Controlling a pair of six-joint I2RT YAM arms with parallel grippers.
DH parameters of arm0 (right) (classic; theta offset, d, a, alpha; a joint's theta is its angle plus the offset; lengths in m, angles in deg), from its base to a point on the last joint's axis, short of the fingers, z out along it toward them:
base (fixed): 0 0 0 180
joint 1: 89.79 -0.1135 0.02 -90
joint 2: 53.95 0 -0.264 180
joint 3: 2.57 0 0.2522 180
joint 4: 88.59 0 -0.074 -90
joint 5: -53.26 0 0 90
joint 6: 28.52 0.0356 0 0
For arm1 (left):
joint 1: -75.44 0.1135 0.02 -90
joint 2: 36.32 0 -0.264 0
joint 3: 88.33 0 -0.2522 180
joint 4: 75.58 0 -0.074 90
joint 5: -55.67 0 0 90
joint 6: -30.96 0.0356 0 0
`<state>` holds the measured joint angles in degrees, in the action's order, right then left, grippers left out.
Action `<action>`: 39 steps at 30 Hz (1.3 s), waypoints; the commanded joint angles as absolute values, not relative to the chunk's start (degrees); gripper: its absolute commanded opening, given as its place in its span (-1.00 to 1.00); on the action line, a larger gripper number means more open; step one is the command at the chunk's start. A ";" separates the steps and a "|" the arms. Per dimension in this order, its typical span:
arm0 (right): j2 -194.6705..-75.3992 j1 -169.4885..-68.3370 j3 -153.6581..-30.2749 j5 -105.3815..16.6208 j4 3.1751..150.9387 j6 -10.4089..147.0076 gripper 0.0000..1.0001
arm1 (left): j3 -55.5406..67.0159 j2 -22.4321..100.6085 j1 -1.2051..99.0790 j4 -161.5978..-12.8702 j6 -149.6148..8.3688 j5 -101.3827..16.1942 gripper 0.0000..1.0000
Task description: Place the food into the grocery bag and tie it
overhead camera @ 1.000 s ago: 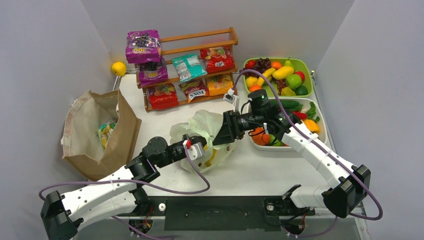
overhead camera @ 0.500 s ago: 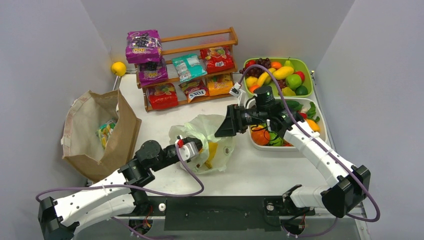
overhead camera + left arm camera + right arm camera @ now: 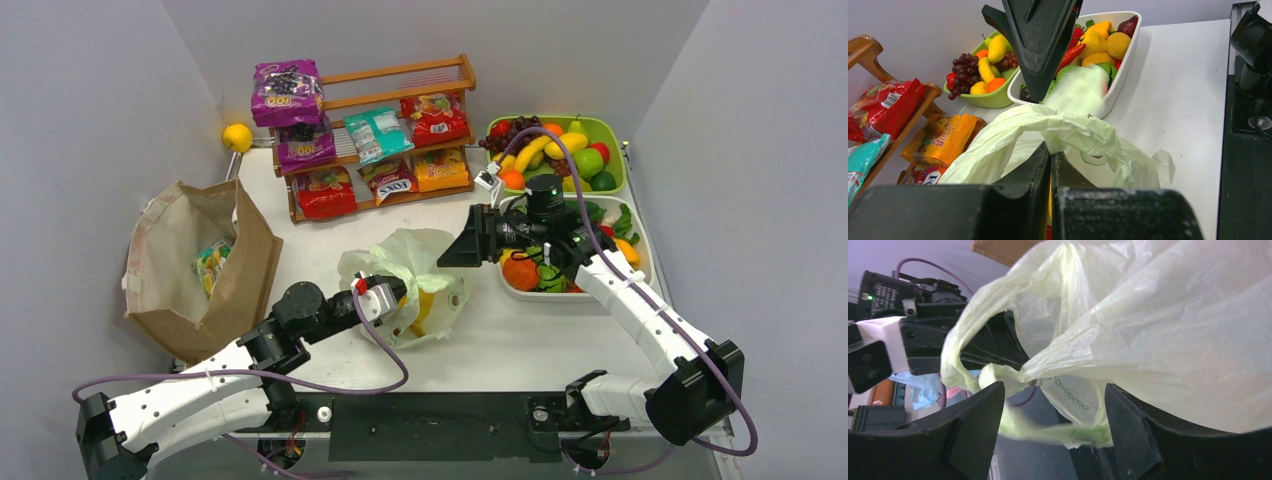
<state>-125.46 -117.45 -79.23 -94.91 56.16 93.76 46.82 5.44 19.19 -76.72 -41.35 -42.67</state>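
Top external view: a thin, translucent pale green plastic grocery bag (image 3: 405, 250) is being held up by its rim above the white table (image 3: 560, 335), midway between the two arms. It is between a stiff brown paper bag (image 3: 200, 265) and a white tray (image 3: 560, 296) of toy vegetables. Its film is bunching upward in soft folds, and a yellow toy banana bunch (image 3: 423, 305) is showing through its near side. The left hand (image 3: 405, 308) is reaching into the bag's near-left edge. The right hand (image 3: 447, 256) is hovering at the bag's right edge, beside the white tray's left end. Behind, a wooden rack (image 3: 400, 72) is carrying colourful snack packets (image 3: 380, 133), and a green tray (image 3: 612, 128) is holding toy fruit.

Left wrist view: the left hand's black fingers (image 3: 1030, 172) are pressing together, clamping a gathered fold of the grocery bag. A loop handle is stretching away from that pinch toward the left, and more crinkled film is billowing to the right. The right hand is hanging just above the bag, tip pointing nearly level.

Right wrist view: the right hand's fingers (image 3: 975, 432) are standing wide apart, clamping nothing. A twisted strand of green film is running loosely across the gap between them. The bag's pale, wrinkled wall, with faint green printing, is filling most of the picture. The left hand's closed tips are meeting at a gathered bunch of film.
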 commanded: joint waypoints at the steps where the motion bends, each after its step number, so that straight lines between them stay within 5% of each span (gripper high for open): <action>1: -121.85 -116.47 -79.57 -98.15 62.88 95.47 0.42 | 46.89 4.55 18.75 -75.10 -42.48 -42.19 -1.00; 6: -122.45 -115.26 -78.36 -97.21 62.62 95.84 0.35 | 46.78 4.14 18.58 -75.22 -42.22 -41.97 -1.00; 11: -124.12 -116.26 -77.72 -94.02 58.38 93.06 -0.39 | 46.59 3.50 18.48 -75.71 -42.38 -41.81 -1.00; 16: -127.47 -123.81 -80.21 -88.36 49.79 84.36 -0.69 | 46.63 2.85 18.39 -75.76 -42.68 -41.36 -1.00; 23: -128.45 -130.71 -79.26 -88.96 50.79 82.24 -0.61 | 46.66 1.82 18.26 -77.02 -43.97 -40.13 -1.00; 34: -129.89 -135.55 -80.08 -90.13 59.96 84.35 -0.10 | 47.27 -1.68 18.21 -78.36 -48.83 -38.07 -1.00; 39: -130.90 -137.03 -79.30 -89.69 66.77 87.11 -0.06 | 46.58 -1.95 18.17 -79.22 -51.77 -37.01 -1.00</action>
<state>-129.76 -136.05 -78.05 -89.49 57.34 85.25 47.67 -1.31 18.47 -79.73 -48.13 -38.65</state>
